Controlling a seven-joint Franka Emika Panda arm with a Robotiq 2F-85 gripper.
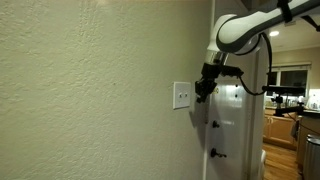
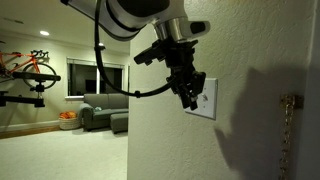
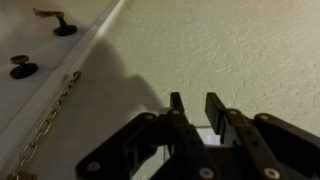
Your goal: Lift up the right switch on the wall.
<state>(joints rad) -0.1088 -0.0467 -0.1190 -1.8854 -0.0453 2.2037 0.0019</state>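
Observation:
A small white switch plate (image 1: 182,95) sits on the rough cream-green wall (image 1: 90,90); it also shows in an exterior view (image 2: 208,102). The right switch (image 1: 186,95) is only a tiny mark on the plate's right half. My gripper (image 1: 203,88) is at the plate's right edge, fingertips pointing mostly downward. In an exterior view the gripper (image 2: 190,97) covers part of the plate. In the wrist view the two fingers (image 3: 196,105) are nearly together with a narrow gap, and a bit of the plate (image 3: 205,133) shows between them. The toggles are hidden there.
A white panelled door (image 1: 235,130) with dark handles (image 1: 213,123) stands right next to the plate; the handles also show in the wrist view (image 3: 65,27). A door chain (image 3: 50,120) hangs at the frame. A sofa (image 2: 100,118) stands in the room behind.

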